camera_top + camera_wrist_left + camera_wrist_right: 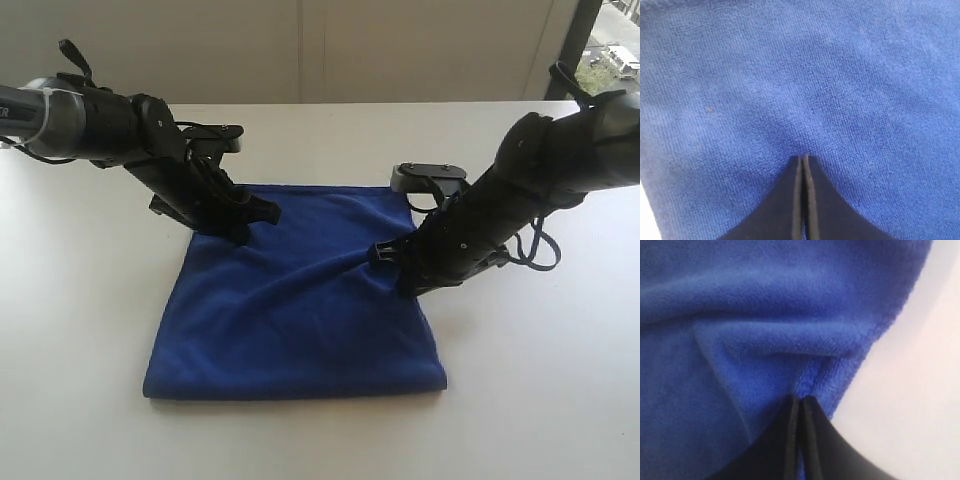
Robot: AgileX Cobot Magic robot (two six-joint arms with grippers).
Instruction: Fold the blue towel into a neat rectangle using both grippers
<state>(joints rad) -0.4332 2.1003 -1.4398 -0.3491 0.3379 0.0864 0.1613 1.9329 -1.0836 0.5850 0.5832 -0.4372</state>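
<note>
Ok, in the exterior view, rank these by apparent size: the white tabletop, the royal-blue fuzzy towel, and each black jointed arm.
1. White tabletop.
2. Royal-blue fuzzy towel.
3. Left black jointed arm and right black jointed arm: these look alike, and the frame cuts both off, so I have not ranked them.

Both arms sloped down and inward from opposite sides, wrists steeply pitched, left gripper (803, 156) tip-down with jaws pressed together, right gripper (801, 399) likewise closed, nipping a fold of the blue towel (740, 340).
</note>
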